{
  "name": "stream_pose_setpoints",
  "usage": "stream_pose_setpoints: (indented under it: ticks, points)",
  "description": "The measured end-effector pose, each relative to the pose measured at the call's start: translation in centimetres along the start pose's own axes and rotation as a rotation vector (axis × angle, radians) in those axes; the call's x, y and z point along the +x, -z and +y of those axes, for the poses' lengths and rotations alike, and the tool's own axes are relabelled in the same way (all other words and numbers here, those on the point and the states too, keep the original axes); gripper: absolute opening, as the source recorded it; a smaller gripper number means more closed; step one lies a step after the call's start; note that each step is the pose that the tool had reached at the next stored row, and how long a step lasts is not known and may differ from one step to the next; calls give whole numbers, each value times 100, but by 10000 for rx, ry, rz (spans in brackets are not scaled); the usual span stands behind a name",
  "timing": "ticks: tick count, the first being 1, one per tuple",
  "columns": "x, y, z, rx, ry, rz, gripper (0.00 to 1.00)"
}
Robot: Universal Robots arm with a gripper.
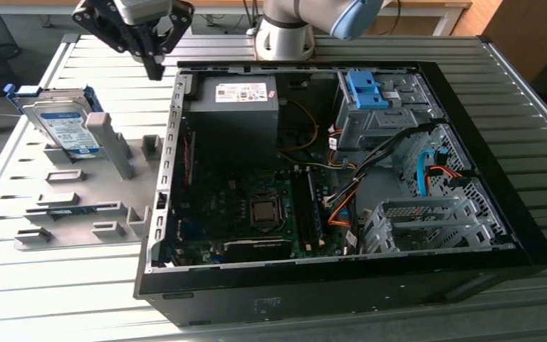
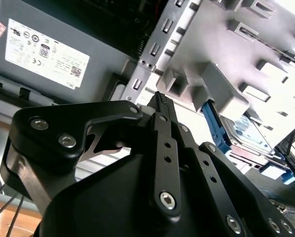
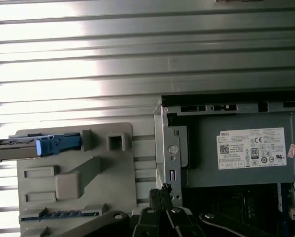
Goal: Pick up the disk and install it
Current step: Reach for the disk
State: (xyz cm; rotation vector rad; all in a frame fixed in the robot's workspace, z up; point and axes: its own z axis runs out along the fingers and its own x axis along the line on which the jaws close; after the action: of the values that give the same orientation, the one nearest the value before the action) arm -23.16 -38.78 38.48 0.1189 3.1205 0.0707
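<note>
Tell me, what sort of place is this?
Likely a robotics lab or workshop: an open computer case lies on a slatted metal table, a disk stands in a grey fixture beside it, and a robot gripper hangs above.

Downward-pointing gripper [image 1: 154, 71], fingers [image 2: 163, 123] together.

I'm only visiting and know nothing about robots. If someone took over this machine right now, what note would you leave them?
The gripper: fingers shut, holding nothing, raised above the table by the back corner of the open black computer case, near the grey power-supply box.
Disk: the silver hard drive in its blue plastic carrier leans in the grey plastic holder on the exterior view's left, apart from the gripper.
Done: nothing that shows.
Left: the disk is not yet picked up and not yet installed in the case.
</note>
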Motion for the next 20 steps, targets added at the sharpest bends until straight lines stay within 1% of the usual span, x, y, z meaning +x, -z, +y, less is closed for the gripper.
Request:
stream_pose_setpoints:
  ticks: [2,6,10,11,12,20]
  points:
    - [64,-3,-2,-1,-1,23,11]
    - [240,-35,3,-1,-2,27,11]
    - [419,-52,-1,-1,-2,28,11]
    - [454,-54,-3,0,-2,28,11]
    - [471,-56,-5,-1,-2,28,11]
    - [475,-56,-5,-1,-1,28,11]
